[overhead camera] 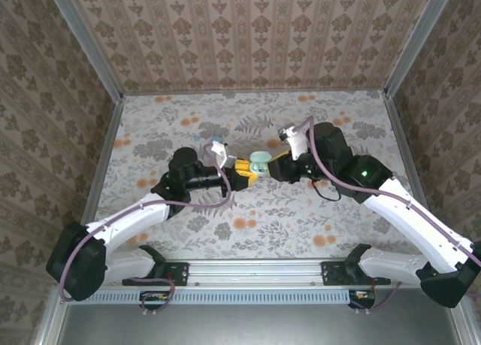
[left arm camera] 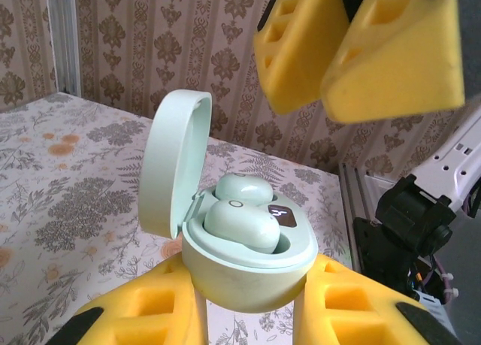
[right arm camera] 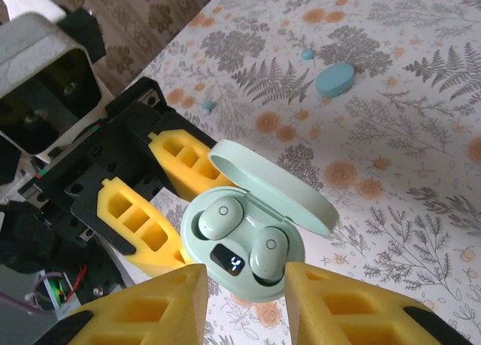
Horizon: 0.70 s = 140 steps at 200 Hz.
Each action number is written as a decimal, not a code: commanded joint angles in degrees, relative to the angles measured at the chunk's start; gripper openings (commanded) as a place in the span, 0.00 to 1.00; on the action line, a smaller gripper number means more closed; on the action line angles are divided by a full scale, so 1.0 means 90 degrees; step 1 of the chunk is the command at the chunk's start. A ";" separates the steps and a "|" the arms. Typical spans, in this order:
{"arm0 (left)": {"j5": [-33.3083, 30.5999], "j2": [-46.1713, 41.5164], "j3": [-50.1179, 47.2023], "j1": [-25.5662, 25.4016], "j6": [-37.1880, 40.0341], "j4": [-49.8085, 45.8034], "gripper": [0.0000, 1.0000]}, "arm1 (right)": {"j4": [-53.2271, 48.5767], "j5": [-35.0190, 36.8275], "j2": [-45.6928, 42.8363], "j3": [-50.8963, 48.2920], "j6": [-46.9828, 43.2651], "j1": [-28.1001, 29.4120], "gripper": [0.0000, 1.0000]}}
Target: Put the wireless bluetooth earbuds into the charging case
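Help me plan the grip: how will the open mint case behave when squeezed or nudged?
Probably stiff: the mint case looks like hard, smooth plastic, so it may slip when squeezed. Its raised lid likely makes it back-heavy and apt to tip or snap shut if bumped.

Quantity: one mint-green charging case (right arm camera: 279, 192) and one teal-blue charging case (right arm camera: 334, 79). Quantity: two mint-green earbuds (right arm camera: 220, 217) (right arm camera: 268, 255) and two light-blue earbuds (right arm camera: 307, 54) (right arm camera: 209, 104).

top external: high, behind arm bases, down on whole table (overhead camera: 255, 232) | left wrist: close, low, level, apparently toward right wall | right wrist: close, steeply downward | shared by all: mint case (overhead camera: 259, 161)
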 commanded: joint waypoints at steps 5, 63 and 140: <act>0.0197 0.0128 0.0052 -0.0022 -0.0345 0.0593 0.04 | 0.0081 -0.0433 -0.0144 0.0103 0.0644 -0.0395 0.35; 0.0526 0.0371 0.0318 -0.0029 -0.0369 0.0565 0.03 | 0.0265 -0.1610 0.0321 0.0325 0.1329 -0.1323 0.39; 0.0763 0.0769 0.0497 -0.0033 -0.0483 0.1109 0.03 | 0.0973 -0.2558 0.0490 0.0022 0.1973 -0.1577 0.36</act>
